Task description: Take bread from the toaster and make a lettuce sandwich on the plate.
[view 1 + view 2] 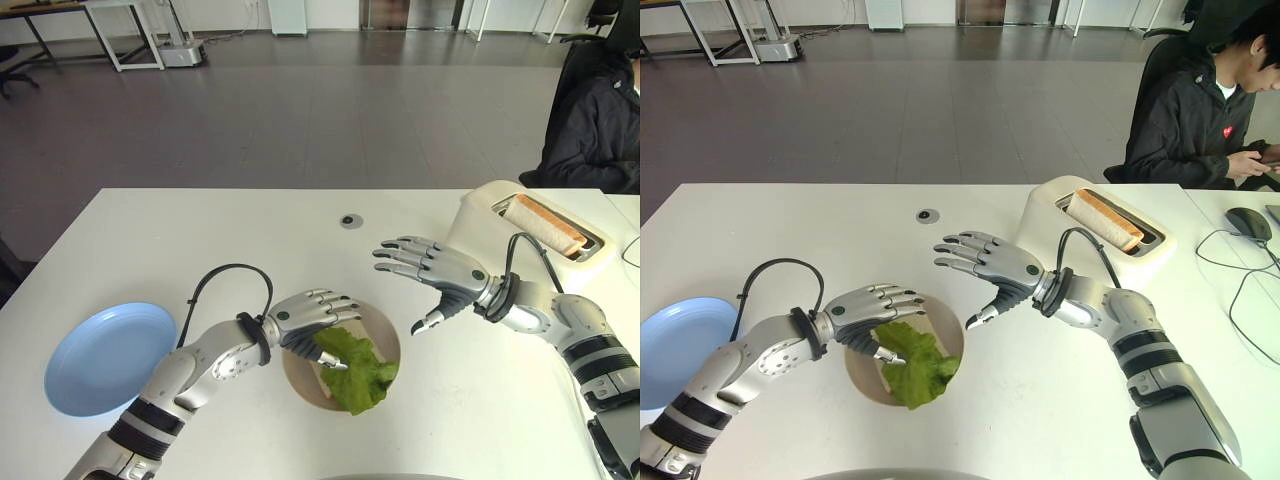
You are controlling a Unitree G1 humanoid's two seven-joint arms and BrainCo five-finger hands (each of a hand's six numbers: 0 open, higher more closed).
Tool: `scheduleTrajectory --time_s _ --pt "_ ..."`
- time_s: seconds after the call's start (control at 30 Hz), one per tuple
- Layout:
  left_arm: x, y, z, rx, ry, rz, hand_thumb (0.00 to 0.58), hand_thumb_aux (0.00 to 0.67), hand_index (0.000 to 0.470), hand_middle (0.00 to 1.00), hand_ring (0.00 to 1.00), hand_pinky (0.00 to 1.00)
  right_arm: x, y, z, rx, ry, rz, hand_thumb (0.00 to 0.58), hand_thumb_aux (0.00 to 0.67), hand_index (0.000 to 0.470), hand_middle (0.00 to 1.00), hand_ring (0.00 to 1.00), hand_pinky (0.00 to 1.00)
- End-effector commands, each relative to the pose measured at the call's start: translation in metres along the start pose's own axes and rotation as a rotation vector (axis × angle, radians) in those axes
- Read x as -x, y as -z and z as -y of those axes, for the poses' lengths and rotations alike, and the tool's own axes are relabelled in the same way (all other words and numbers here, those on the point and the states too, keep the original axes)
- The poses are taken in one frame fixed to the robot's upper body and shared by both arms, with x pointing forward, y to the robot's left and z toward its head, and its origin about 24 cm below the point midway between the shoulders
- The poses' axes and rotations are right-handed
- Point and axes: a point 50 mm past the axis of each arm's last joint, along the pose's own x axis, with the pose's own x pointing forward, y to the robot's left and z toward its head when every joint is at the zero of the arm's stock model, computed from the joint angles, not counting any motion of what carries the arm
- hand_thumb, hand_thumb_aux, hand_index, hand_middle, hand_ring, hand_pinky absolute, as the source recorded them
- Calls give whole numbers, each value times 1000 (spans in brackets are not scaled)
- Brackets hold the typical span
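While the left hand [310,318] hovers open just above the lettuce [360,375], the leaf rests over the tan plate [378,322] at the near centre of the tabletop [250,230]. The right hand [440,275] hovers just right of that plate, fingers spread, holding nothing. One bread slice [545,225] stands in the toaster [480,215], far right. A blue plate [105,355] lies near left.
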Motion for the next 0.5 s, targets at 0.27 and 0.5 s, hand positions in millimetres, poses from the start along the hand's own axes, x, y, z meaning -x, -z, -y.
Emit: scheduleTrajectory --time_s 0.27,0.5 --pt "6 8 11 48 63 -35 498 418 293 0 0 0 5 3 6 21 -4 -15 0 0 0 0 0 0" --pt "-1 16 22 90 69 -30 512 441 310 0 0 0 5 2 5 21 -6 -16 0 0 0 0 0 0"
